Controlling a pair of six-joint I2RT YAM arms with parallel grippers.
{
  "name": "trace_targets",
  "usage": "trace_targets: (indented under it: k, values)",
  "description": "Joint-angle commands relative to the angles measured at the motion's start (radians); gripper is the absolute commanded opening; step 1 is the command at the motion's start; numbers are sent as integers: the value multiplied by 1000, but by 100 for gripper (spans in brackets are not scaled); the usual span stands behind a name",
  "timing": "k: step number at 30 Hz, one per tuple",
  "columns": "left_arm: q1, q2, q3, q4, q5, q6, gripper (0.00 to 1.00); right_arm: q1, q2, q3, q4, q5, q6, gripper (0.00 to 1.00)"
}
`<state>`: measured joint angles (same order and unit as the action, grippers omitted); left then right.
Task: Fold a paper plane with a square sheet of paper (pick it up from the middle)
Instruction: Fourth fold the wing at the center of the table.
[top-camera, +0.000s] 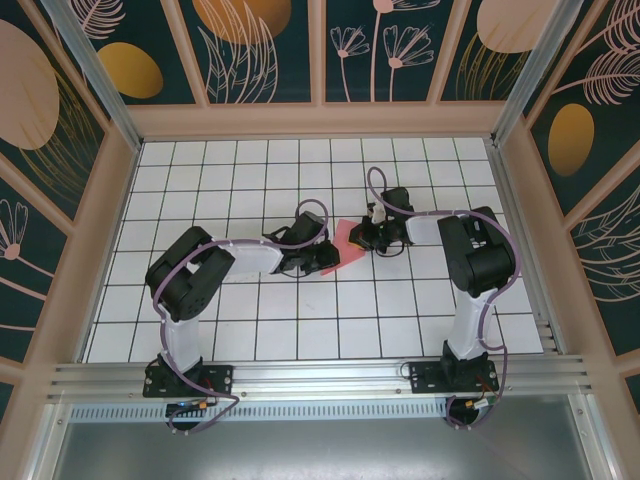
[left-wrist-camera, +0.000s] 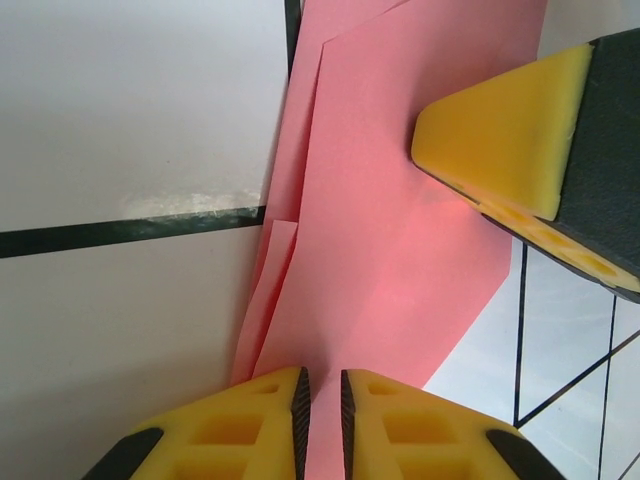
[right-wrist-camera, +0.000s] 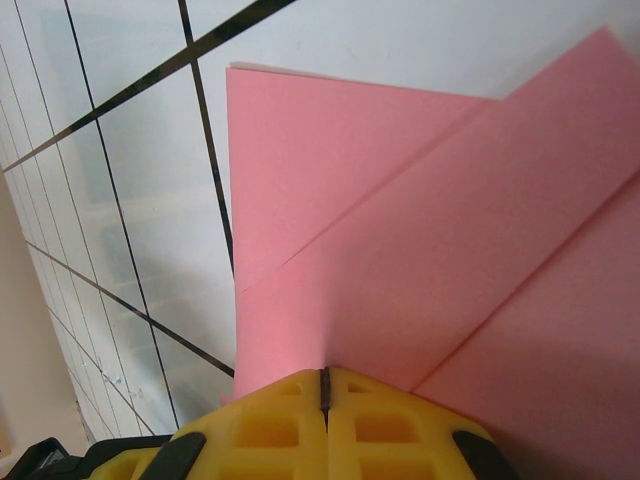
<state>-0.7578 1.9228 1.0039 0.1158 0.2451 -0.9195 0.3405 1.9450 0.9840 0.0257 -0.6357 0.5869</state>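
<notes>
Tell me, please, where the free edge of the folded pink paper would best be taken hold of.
Probably at the thin outer edge of the folded pink paper, coming in level with the board so one finger slides under and one over. The paper is flat and layered, so only its edges offer a pinch. The right hand already holds it this way; the left hand is still part open at the opposite edge.

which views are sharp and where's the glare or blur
Top view: even light, sharp, edges bowed by the wide lens. Left wrist: paper crisp, near yellow fingers soft. Right wrist: paper sharp, a sheen on the board, fingers slightly soft.
</notes>
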Motion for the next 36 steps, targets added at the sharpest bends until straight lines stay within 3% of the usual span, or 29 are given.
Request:
trace_targets:
  k: [1, 20, 36]
  values:
    - [-2, -15, -71, -72, 14, -16, 18, -17, 119, -46, -130, 236, 5, 5]
    - [-2, -103, -162, -38, 75, -47, 14, -21, 120, -48, -134, 238, 0, 5]
    - [-7, -127, -192, -130, 33, -30, 14, -23, 130, -44, -138, 240, -3, 5]
